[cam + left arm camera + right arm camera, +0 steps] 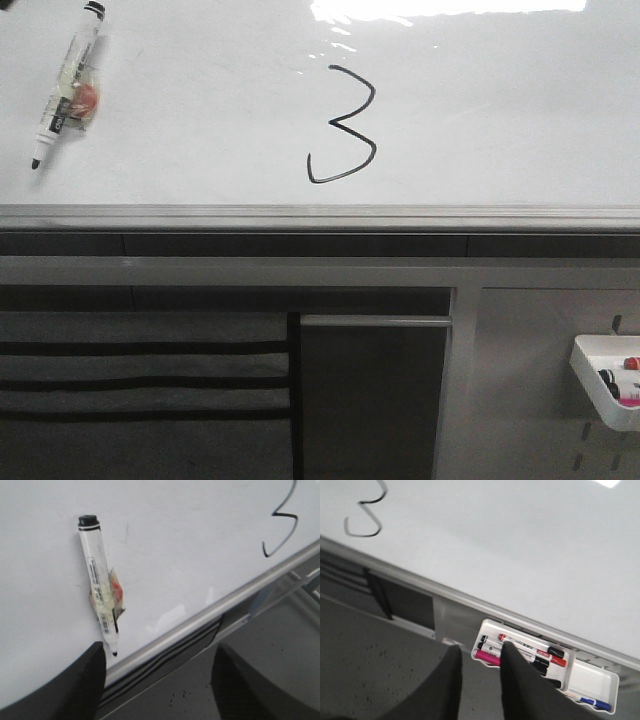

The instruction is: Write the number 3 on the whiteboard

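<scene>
Since the whiteboard (480, 110) fills the upper part of the front view, it is recorded first: glossy, rigid, with glare at its top and a grey metal rail (320, 215) along its lower edge. The number 3 (343, 125) is already drawn near the board's centre, hook at its lower left — the writing step is judged complete. A marker (67, 85) lies on the board at far left, well apart from the digit, uncapped tip toward the rail. It is judged light, stiff and smooth-barrelled, prone to rolling; the mid-barrel, by the taped wad, is the likely hold. A white tray (590, 680) of spare markers is mounted below the rail at right. The left gripper (160, 680) is seen parted and empty, one finger just beside the marker tip. The right gripper (480, 680) is likewise apart, holding nothing — above the tray. Open board is left right of the digit; the rail bounds any downward sweep.
</scene>
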You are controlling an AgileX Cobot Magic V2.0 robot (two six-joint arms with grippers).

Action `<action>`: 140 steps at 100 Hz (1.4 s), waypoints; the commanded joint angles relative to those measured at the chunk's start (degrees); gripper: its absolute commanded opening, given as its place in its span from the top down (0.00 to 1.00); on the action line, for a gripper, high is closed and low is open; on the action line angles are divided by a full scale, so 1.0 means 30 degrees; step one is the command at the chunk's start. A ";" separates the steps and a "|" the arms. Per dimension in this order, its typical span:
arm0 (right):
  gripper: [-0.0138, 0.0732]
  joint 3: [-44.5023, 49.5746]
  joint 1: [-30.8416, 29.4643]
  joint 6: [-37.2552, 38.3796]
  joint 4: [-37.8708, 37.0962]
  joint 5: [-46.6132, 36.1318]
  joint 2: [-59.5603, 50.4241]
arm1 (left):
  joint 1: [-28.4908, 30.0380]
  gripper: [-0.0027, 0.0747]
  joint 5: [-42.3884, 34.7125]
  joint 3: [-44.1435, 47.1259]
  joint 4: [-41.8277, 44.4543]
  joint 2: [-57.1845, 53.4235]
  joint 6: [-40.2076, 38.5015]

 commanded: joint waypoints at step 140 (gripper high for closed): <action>0.93 0.5187 -0.0062 0.3674 -0.1298 -0.3900 -0.7432 | 0.2406 0.99 -1.1974 1.6322 0.1254 -1.8866 -0.4991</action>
